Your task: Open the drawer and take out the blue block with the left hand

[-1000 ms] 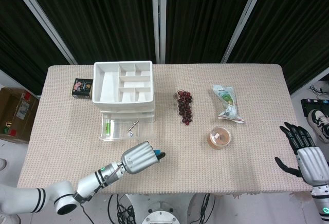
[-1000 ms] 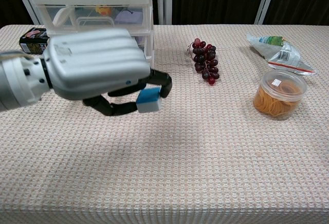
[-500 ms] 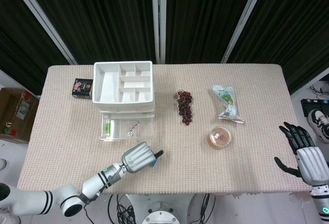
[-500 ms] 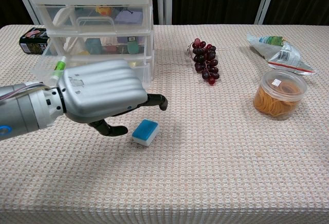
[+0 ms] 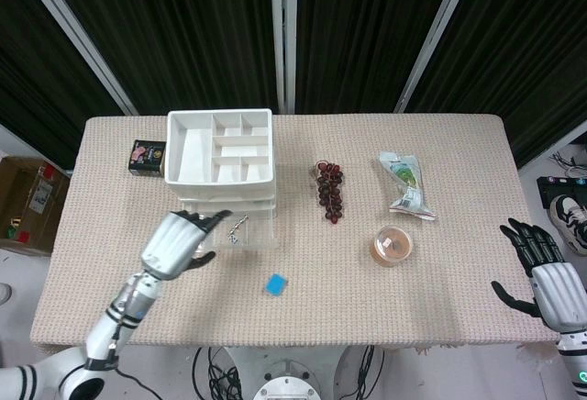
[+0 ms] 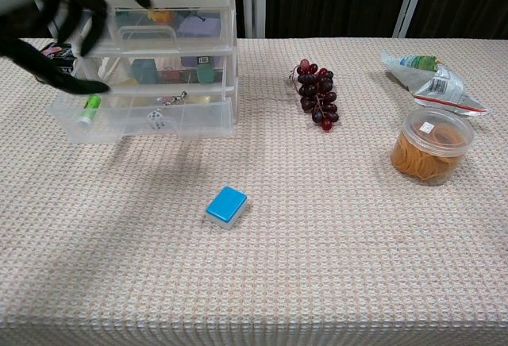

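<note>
A: From the head view, where is the block (image 5: 276, 283)?

B: Flat on the desk (image 5: 440, 189), in front of the drawers (image 5: 221, 175) and a little to their right, touching nothing. The bottom drawer (image 5: 229, 231) is pulled out.

A: And the left hand (image 5: 176, 244)?

B: Over the left part of that drawer, fingers spread, holding nothing. It is well apart from the block.

A: The right hand (image 5: 543, 272)?

B: Off the desk's right edge, fingers apart, empty.

A: Anything else there?

B: Grapes (image 5: 329, 189) near the middle, a packet (image 5: 404, 183) to their right, a tub (image 5: 393, 245) in front of the packet, and a small dark box (image 5: 146, 157) left of the drawers.

A: Now the chest view.

B: The block (image 6: 226, 204) lies alone on the cloth, in front of the open drawer (image 6: 147, 110). Inside the drawer I see a green tube (image 6: 90, 109) and a die (image 6: 155, 118). The left hand (image 6: 59, 24) shows at the top left, dark fingers splayed in front of the drawers (image 6: 143, 24), gripping nothing. Whether it touches them I cannot tell.

A: The rest?

B: Grapes (image 6: 316, 94), tub (image 6: 432, 144) and packet (image 6: 429, 75) sit to the right. The right hand does not show here.
</note>
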Robot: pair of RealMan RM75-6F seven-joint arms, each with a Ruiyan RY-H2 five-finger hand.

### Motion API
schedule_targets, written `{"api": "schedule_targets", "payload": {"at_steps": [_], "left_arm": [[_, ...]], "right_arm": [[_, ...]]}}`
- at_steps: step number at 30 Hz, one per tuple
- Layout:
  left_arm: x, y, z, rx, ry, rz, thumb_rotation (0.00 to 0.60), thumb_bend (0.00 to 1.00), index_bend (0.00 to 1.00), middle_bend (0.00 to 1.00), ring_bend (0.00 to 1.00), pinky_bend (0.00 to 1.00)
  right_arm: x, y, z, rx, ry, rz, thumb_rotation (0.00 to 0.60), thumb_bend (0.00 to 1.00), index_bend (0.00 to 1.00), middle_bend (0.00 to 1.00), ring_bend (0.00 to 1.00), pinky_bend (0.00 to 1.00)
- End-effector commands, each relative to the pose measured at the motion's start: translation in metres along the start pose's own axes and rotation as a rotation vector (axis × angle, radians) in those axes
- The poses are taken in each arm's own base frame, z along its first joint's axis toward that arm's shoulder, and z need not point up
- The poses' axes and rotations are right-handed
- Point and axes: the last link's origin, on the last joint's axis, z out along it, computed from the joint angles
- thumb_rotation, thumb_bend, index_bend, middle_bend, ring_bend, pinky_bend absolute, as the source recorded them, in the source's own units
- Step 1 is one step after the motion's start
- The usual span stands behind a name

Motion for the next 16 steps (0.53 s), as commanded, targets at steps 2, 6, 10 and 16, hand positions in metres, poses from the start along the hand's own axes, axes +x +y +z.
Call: {"api": "schedule_targets", "payload": {"at_steps": [2,6,10,16], "left_arm": [[0.025,-0.071,-0.059,0.326,0.013,-0.042,0.6,0.12,0.28,0.6,0.58,0.61],[0.023,-0.108,-0.104,0.5,-0.068,-0.038,0.6,0.11,0.27,0.46,0.4,0.38],[0.014,-0.127,-0.148,0.61,-0.143,-0.024,0.565,0.11,0.24,0.31,0.27,0.27],[0.004,-0.11,-0.177,0.622,-0.094,-0.026,0.541,0.1,0.23,0.3,0.26,0.26]], "right_arm": [[0.0,0.001,0.001,0.003,-0.003,0.004,0.6,0.2,0.0,0.02,0.0,0.0],[-0.002,0.001,0.003,0.01,-0.009,0.009,0.6,0.2,0.0,0.02,0.0,0.0],[-0.004,0.0,0.005,0.022,-0.005,0.011,0.6,0.21,0.0,0.02,0.0,0.0],[-0.008,-0.005,0.005,0.039,0.022,0.017,0.6,0.21,0.0,0.02,0.0,0.0]]}}
